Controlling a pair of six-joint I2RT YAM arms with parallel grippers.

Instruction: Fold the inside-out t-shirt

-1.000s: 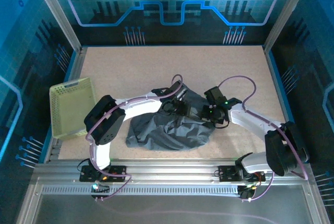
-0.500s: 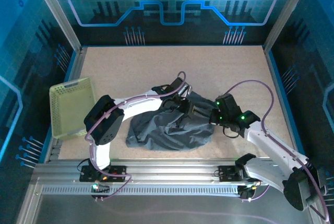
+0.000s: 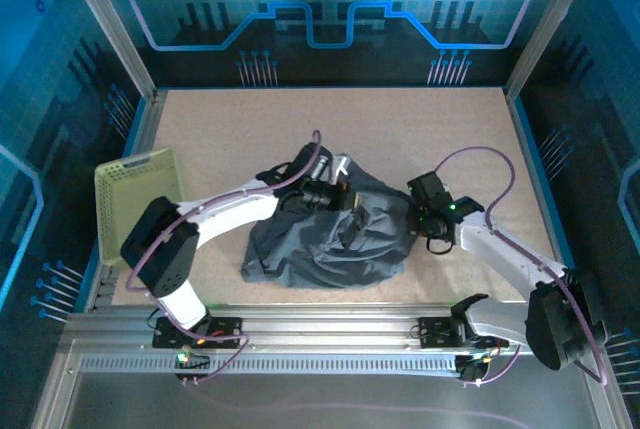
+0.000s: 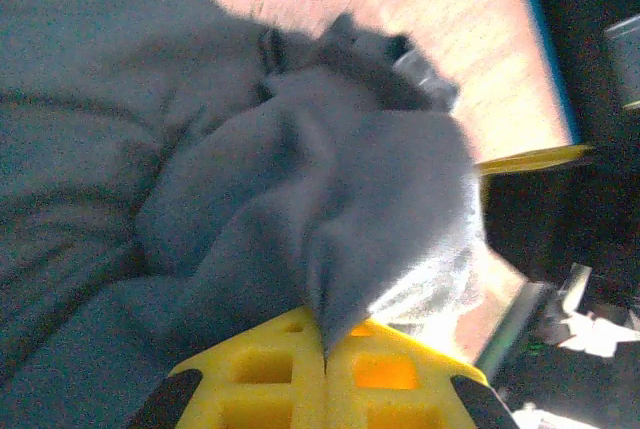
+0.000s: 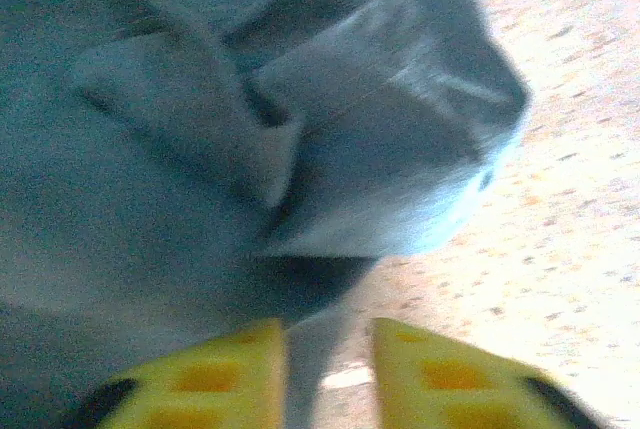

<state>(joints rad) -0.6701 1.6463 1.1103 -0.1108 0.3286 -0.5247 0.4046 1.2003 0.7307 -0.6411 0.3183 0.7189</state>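
The dark grey t-shirt (image 3: 330, 244) is lying crumpled in a loose heap on the speckled tabletop (image 3: 420, 129), roughly at its middle. The pale mesh basket (image 3: 135, 199) is sitting well apart from the shirt, off to its left at the table's edge.

The left gripper (image 3: 347, 196) is reaching over the shirt's far edge, near the top of the heap. In the left wrist view its yellow fingers (image 4: 260, 374) are pressing together and pinching a raised fold of the shirt, with the cloth bunching up just beyond the tips.

The right gripper (image 3: 420, 217) is sitting at the shirt's right edge, touching the cloth there. In the right wrist view its yellow fingers (image 5: 440, 369) are standing apart, with a narrow strip of the shirt lying in the gap. The puffed-up edge of the shirt is rising just ahead of them, with bare tabletop to the right.
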